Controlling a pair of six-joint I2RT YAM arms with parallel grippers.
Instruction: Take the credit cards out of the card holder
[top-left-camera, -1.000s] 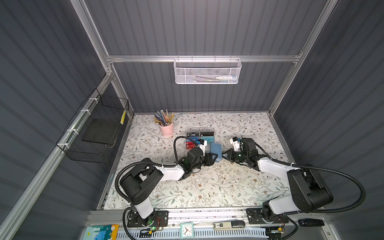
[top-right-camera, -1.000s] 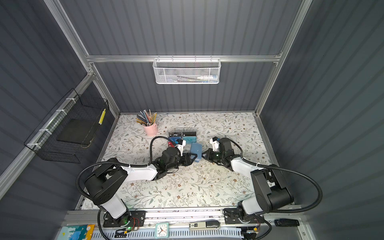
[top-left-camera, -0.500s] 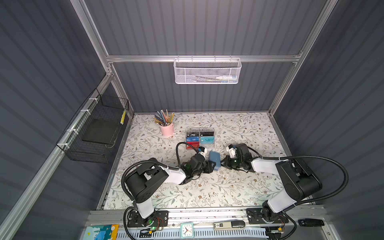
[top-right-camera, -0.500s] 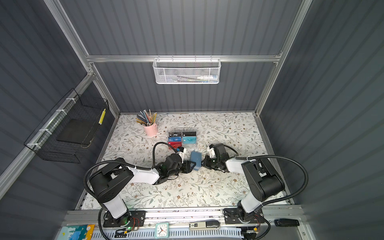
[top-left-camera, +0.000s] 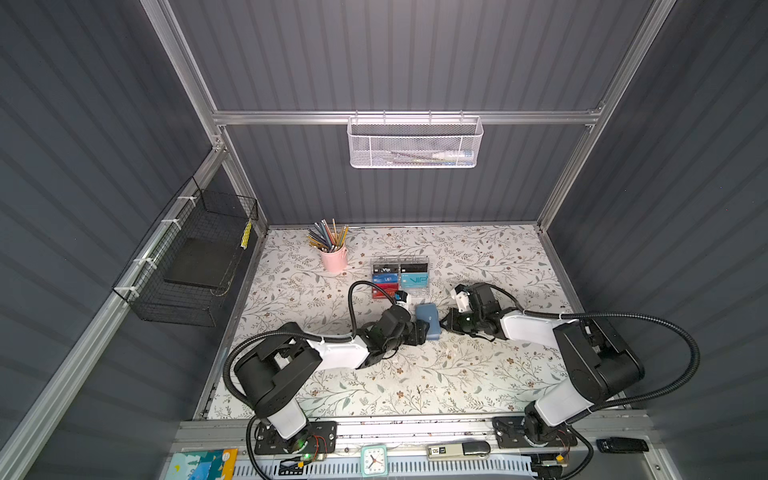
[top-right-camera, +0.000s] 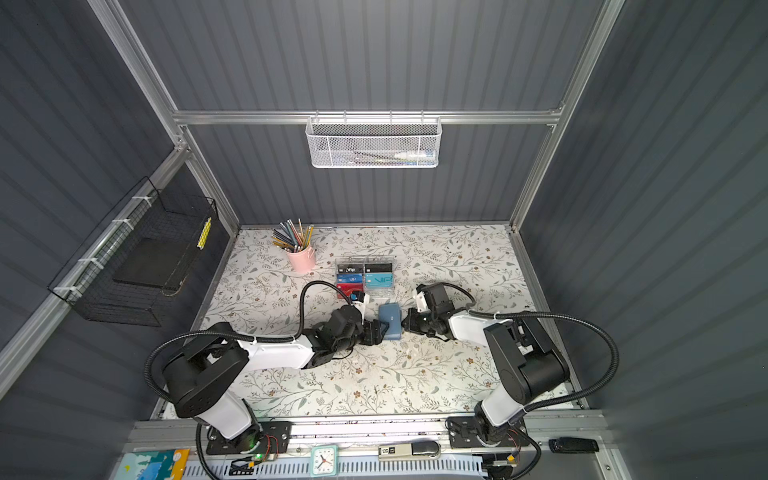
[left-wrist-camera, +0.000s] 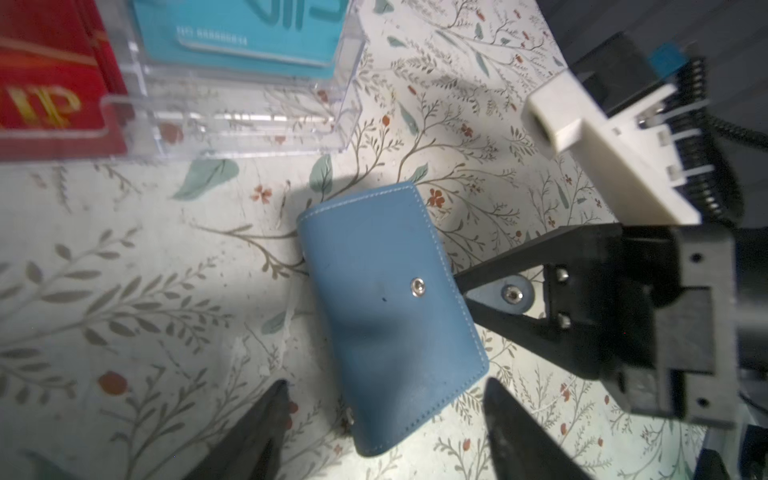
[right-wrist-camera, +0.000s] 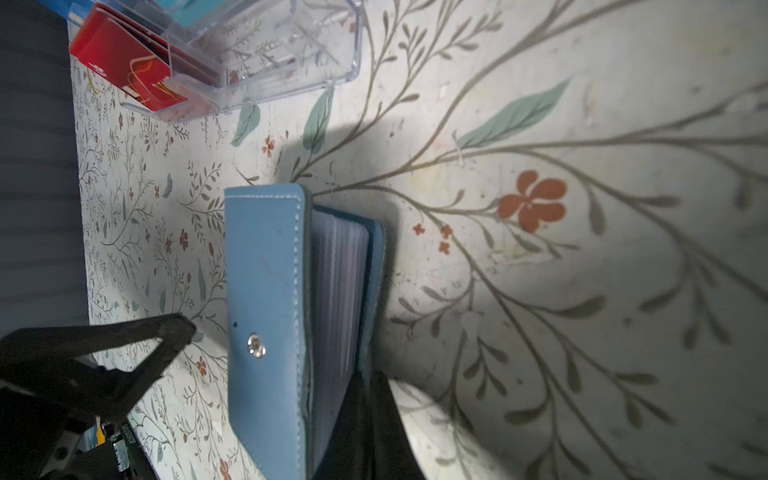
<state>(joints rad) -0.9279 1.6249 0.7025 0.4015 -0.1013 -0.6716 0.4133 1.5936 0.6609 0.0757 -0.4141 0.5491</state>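
clamping the card holder (left-wrist-camera: 382, 299) by its tab: right claw (left-wrist-camera: 462, 286); left claw (left-wrist-camera: 386, 384) spread astride it

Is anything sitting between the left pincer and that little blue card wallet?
Nothing visible does. The left pincer is open and straddles one end of the card holder. The clear card rack stands beyond the holder's far end. The right pincer sits shut at the snap-tab side. Neither is in the gap.
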